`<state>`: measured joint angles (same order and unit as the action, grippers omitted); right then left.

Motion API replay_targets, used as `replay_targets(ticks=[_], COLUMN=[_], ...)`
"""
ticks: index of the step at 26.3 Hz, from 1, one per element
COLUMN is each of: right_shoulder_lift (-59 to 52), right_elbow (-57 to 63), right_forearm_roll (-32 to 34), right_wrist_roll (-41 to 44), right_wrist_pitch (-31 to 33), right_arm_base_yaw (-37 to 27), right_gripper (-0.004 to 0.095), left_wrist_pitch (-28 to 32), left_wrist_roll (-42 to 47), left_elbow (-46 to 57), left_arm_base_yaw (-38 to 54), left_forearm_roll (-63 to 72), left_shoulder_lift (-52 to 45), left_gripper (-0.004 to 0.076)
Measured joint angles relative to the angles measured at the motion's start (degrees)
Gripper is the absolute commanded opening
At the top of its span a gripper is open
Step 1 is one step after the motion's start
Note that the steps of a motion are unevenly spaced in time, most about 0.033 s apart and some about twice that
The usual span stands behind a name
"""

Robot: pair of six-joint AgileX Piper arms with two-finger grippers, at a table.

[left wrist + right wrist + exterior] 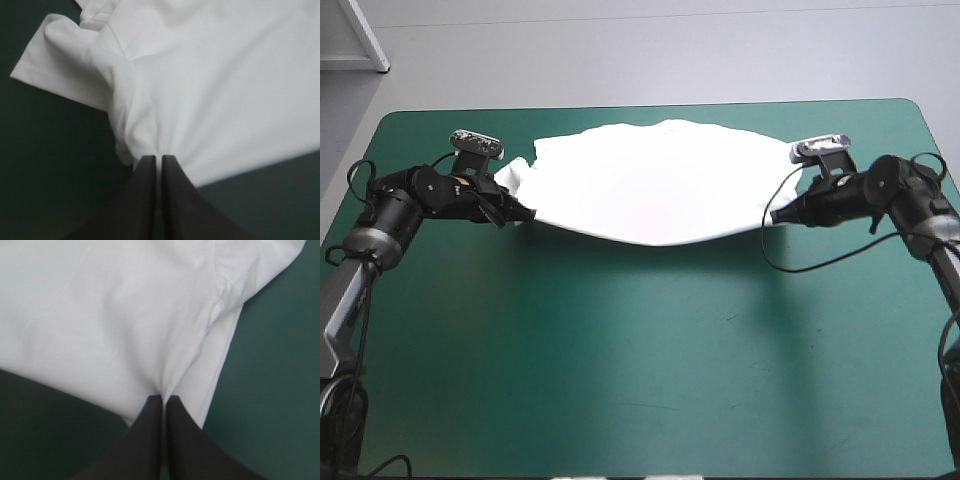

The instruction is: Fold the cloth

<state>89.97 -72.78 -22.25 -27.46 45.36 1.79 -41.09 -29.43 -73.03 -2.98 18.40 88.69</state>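
- White fabric, the T-shirt (660,180), is spread wide over the far half of the table (640,380), and its back edge is close to the table's far edge.
- The left gripper (525,213) is toward the table's left edge. Its black fingers are pinched together on the shirt's near corner just below a short sleeve (55,60), and the cloth gathers into creases at the tips.
- The right gripper (772,215) is toward the table's right edge and is clamped the same way on the opposite near corner, beside the other sleeve (260,270).
- Between them the near edge sags in a shallow curve and throws a shadow on the teal-green cover. It looks lifted off the table, while the far part rests on it.
- The paired corner grips at matching height probably keep that edge stretched and square. This would let it be drawn toward the table's near edge to lay the shirt flat.
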Motion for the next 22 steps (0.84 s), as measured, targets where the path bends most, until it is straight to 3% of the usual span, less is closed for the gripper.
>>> replay_targets(ticks=[12,22], right_shoulder_lift=[-13.10,-23.66], right_elbow=[22.75,34.97], right_forearm_roll=[0.45,3.20], right_wrist_roll=[0.17,4.45], right_wrist_pitch=[-0.60,3.47], right_arm_base_yaw=[-0.92,-0.98], right_gripper=[-0.0013,-0.0013], left_wrist_pitch=[-13.43,-18.93], left_wrist_roll=[2.55,5.27], left_elbow=[8.10,24.24], left_arm_base_yaw=[0.00,0.00], left_forearm_roll=[-6.70,-5.54], left_shoulder_lift=[-7.52,-17.12], left_gripper=[0.0019,0.0019])
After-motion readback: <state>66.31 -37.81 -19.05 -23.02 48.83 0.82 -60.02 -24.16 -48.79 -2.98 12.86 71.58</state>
